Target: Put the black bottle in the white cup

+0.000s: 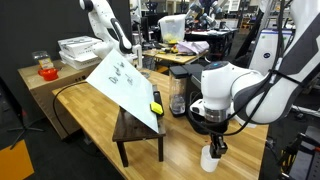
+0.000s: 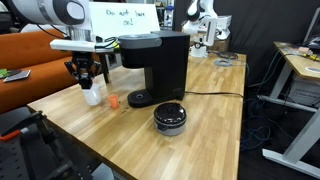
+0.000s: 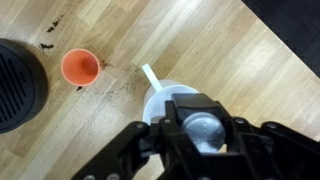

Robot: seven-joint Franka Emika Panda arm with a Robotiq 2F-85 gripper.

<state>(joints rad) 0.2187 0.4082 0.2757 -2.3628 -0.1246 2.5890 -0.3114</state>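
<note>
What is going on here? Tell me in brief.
One robot arm is working at a wooden table. Its tool hangs just above a small white container near the table's edge; the wrist view looks straight down onto it. Whether that container is the cup, and whether the tool holds a black bottle, I cannot tell from these pictures. A small orange cup, a black coffee machine and a round black dish sit close by, none touched by the tool.

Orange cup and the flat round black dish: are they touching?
Apart. An exterior view shows the orange cup and the black dish standing well separate, with bare table between them.
</note>
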